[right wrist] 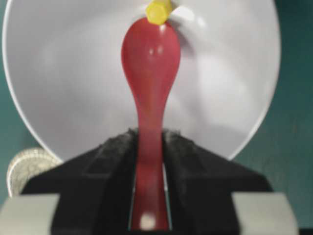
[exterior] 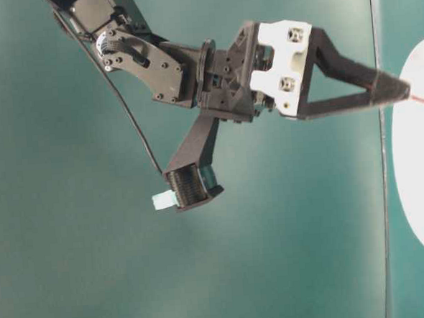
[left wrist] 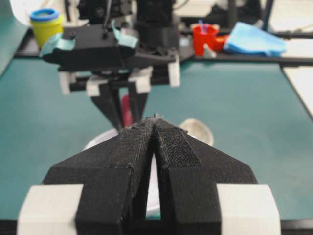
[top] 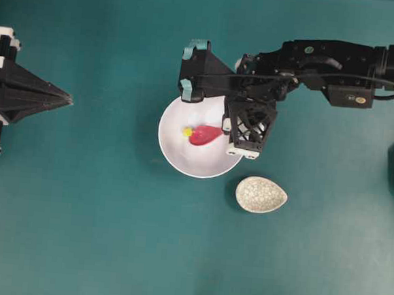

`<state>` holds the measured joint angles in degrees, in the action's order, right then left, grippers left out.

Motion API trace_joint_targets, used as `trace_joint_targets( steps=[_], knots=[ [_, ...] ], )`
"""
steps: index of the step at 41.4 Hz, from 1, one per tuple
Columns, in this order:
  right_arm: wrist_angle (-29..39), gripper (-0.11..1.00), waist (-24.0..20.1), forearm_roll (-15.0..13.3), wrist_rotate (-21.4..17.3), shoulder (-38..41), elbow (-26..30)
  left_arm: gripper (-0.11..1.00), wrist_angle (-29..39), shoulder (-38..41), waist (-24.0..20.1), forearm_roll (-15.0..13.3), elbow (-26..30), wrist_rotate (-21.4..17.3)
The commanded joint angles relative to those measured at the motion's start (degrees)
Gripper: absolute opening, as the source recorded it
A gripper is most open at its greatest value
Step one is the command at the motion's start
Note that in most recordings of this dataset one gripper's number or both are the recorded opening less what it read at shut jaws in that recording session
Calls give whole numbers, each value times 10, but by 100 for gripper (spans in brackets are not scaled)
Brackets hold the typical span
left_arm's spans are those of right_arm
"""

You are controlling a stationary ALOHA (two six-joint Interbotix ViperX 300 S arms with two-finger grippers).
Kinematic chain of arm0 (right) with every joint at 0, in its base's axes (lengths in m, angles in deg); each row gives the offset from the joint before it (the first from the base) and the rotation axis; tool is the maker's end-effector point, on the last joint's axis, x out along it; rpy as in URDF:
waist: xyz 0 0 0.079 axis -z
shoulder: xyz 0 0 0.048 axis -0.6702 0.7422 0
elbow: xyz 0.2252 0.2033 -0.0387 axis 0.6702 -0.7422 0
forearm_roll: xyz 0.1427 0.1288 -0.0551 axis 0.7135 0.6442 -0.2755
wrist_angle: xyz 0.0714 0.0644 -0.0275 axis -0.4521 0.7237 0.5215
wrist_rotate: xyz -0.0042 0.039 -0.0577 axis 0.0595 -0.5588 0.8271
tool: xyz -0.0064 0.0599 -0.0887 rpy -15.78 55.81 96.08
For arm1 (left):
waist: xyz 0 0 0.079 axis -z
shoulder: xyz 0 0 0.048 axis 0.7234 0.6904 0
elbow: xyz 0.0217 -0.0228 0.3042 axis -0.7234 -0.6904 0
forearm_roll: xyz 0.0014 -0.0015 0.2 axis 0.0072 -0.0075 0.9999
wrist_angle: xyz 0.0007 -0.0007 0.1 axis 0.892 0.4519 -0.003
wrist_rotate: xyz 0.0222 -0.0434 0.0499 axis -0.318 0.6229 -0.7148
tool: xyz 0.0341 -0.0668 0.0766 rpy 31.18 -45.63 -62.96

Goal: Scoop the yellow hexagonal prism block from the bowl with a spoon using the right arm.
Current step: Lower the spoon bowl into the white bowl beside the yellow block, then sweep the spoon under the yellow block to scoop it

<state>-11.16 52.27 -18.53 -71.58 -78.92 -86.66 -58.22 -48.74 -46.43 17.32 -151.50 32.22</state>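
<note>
The right gripper [right wrist: 149,161] pinches the short handle of the glossy pink-red soup spoon [right wrist: 150,63], its jaws pressed against the handle's two sides; the left gripper [left wrist: 155,128] sits pressed together and idle, well apart from the work at the edge of the teal bench [top: 94,235]. The spoon's long axis runs straight out from the right gripper, scoop leading, pointing across the inside of the large round white bowl [top: 176,156]; in the overhead view that is toward the left, with the handle on the right. The tiny bright yellow hexagonal prism block [right wrist: 158,11] lies inside the bowl, touching or just beyond the tip of the scoop, not yet in it. The block looks light, hard and smooth, so on the bowl's slick surface it will likely skid or be pushed ahead rather than ride up into the scoop; trapping it against the bowl's rising wall seems the surer way. The spoon is stiff and glazed, so it may slip or twist in a narrow pinch; the hold on the handle leaves the scoop free. The speckled grey-white oval spoon rest [top: 261,195] lies beside the bowl.
</note>
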Motion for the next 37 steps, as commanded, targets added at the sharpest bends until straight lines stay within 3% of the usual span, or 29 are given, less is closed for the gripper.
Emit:
trace_joint_targets(
  steps=[1,14,37],
  knots=[
    [-22,25,0,-1,-4,-9,13,1,-5,2,1,2,11,1],
    [-70,25,0,-1,-35,-11,8,1,-6,0,1,2,12,1],
    [-158,25,-9,3,-40,-50,-63,1,-6,-1,1,1,14,1]
  ],
)
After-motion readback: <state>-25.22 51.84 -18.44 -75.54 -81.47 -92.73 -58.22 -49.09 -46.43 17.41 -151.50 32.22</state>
